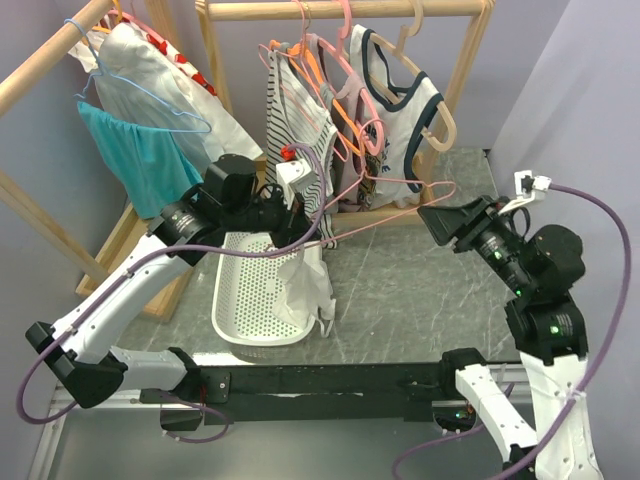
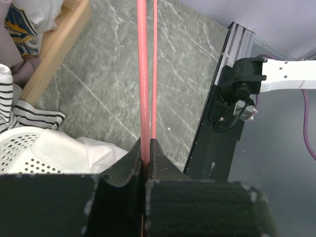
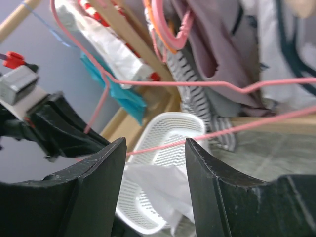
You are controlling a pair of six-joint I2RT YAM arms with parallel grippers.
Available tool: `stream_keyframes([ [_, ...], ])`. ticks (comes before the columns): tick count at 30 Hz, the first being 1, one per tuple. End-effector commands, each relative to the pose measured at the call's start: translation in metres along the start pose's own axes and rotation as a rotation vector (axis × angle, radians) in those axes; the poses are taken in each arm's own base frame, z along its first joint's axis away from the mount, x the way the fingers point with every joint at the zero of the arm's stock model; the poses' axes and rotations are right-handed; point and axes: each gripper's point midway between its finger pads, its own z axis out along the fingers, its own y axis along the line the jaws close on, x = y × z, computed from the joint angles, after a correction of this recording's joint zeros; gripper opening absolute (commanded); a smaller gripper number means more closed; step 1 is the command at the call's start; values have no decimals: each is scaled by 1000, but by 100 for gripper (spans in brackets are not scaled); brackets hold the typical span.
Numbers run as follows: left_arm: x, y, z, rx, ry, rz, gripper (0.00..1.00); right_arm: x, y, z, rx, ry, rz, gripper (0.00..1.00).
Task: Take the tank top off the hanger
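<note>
A thin pink wire hanger (image 1: 370, 226) hangs bare in mid-air between the two arms, above the table. My left gripper (image 1: 300, 225) is shut on its wire, and in the left wrist view the pink hanger (image 2: 142, 74) runs straight out from between the closed jaws of the left gripper (image 2: 146, 143). The white tank top (image 1: 305, 280) lies crumpled over the right rim of a white perforated basket (image 1: 240, 300), off the hanger. My right gripper (image 1: 432, 215) is open at the hanger's right end. In its own view the right gripper (image 3: 154, 143) frames the tank top (image 3: 163, 185) and the hanger (image 3: 197, 84), touching neither.
Two wooden clothes racks (image 1: 340, 10) stand behind, carrying hangers with a striped top (image 1: 295, 130), a white top with navy trim (image 1: 405, 100) and a teal garment (image 1: 135, 150). The rack's base bar (image 2: 54, 49) runs along the table's far side.
</note>
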Motion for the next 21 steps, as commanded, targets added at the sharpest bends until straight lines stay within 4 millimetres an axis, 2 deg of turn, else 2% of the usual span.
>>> stream_keyframes([
  [1, -10, -12, 4, 59, -45, 33, 1, 4, 34, 23, -201, 32, 99, 59],
  [4, -10, -16, 10, 72, -47, 29, 1, 8, 41, 35, -205, 48, 93, 60],
  [5, -11, -16, 14, 77, -49, 25, 1, 14, 53, 36, -240, 72, 95, 60],
  [9, -13, -19, 27, 83, -52, 17, 1, 26, 61, 51, -270, 101, 148, 60],
  [18, -14, -27, 46, 94, -32, 30, 1, 35, 55, 66, -244, 94, 163, 60],
  [21, -16, -34, 49, 109, -39, 36, 1, 39, 51, 69, -227, 98, 162, 53],
])
